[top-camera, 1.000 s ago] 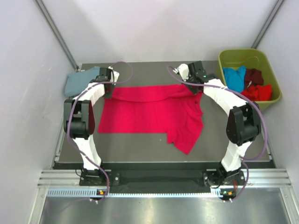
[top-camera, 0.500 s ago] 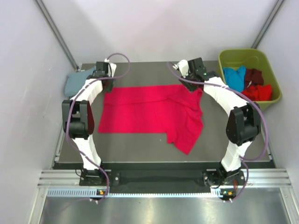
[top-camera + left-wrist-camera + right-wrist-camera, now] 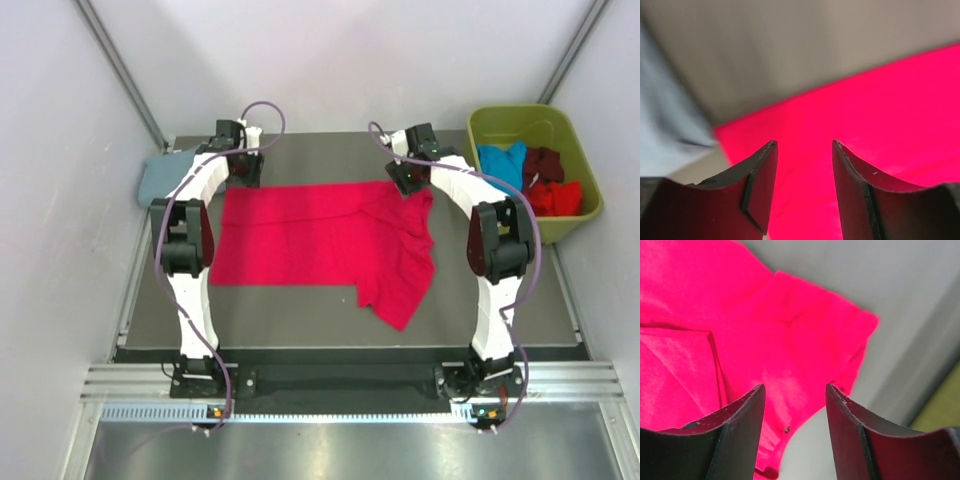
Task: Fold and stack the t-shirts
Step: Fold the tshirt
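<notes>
Left gripper (image 3: 803, 145) and right gripper (image 3: 795, 386) both parted, holding nothing, over the far edge of the red shirt (image 3: 310, 240) — its rumpled right side could drag and skew my next fold.

Both arms stretch far forward from their bases, each elbow bowed outward and set back from its pincer. The left gripper (image 3: 243, 168) and right gripper (image 3: 407, 178) tip downward, level with one another and well apart, jaws parted (a clear gap between the dark fingers (image 3: 757, 192) in both wrist views)
</notes>
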You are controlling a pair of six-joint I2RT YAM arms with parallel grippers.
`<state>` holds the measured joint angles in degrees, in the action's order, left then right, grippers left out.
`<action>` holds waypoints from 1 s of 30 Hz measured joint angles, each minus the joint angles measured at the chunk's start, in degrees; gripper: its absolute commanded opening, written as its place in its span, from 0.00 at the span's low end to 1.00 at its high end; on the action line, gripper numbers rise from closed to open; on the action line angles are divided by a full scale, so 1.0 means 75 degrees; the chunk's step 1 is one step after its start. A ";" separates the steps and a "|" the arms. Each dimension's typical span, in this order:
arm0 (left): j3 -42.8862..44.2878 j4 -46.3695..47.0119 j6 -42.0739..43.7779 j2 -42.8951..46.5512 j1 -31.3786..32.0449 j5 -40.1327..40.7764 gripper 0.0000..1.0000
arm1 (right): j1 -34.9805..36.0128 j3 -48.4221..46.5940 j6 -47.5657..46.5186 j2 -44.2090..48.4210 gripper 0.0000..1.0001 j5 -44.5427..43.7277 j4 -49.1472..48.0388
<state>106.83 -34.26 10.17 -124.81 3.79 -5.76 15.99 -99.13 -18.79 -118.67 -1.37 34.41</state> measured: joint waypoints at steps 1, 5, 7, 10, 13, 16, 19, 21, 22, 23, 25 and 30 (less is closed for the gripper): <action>0.0000 -0.0131 -0.0067 -0.0050 0.0006 -0.0149 0.53 | -0.0020 0.0003 0.0067 -0.0064 0.52 0.0070 0.0029; 0.0000 -0.0527 -0.0283 -0.0096 0.0093 -0.0574 0.52 | 0.0009 -0.0032 0.0259 -0.0087 0.50 0.0463 0.0087; -0.0017 -0.0557 -0.0309 -0.0096 0.0152 -0.0679 0.53 | 0.0038 -0.0047 0.0300 -0.0087 0.50 0.0627 0.0093; -0.0073 -0.0647 -0.0326 -0.0140 0.0227 -0.0790 0.51 | 0.0099 -0.0189 0.0370 -0.0184 0.50 0.0915 0.0149; -0.0073 -0.0743 -0.0376 -0.0338 0.0274 -0.0947 0.50 | 0.0189 -0.0376 0.0443 -0.0393 0.50 0.1145 0.0149; -0.0073 -0.0868 -0.0463 -0.0554 0.0271 -0.1061 0.50 | 0.0312 -0.0408 0.0481 -0.0592 0.50 0.1306 0.0219; -0.0073 -0.0938 -0.0554 -0.0597 0.0271 -0.1119 0.50 | 0.0425 -0.0408 0.0487 -0.0737 0.50 0.1463 0.0300; -0.0073 -0.0924 -0.0574 -0.0597 0.0271 -0.1119 0.50 | 0.0460 -0.0411 0.0487 -0.0825 0.50 0.1547 0.0338; -0.0073 -0.0927 -0.0571 -0.0597 0.0271 -0.1116 0.50 | 0.0469 -0.0414 0.0484 -0.0868 0.50 0.1577 0.0341; -0.0073 -0.0935 -0.0571 -0.0597 0.0271 -0.1113 0.50 | 0.0472 -0.0414 0.0484 -0.0898 0.49 0.1597 0.0341; -0.0070 -0.0935 -0.0571 -0.0597 0.0271 -0.1110 0.50 | 0.0490 -0.0440 0.0481 -0.0976 0.46 0.1609 0.0379; -0.0035 -0.0930 -0.0571 -0.0597 0.0271 -0.1107 0.50 | 0.0504 -0.0452 0.0498 -0.1049 0.28 0.1670 0.0417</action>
<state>106.56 -41.23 5.89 -129.29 5.82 -14.06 19.77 -102.52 -15.05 -126.54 11.16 37.54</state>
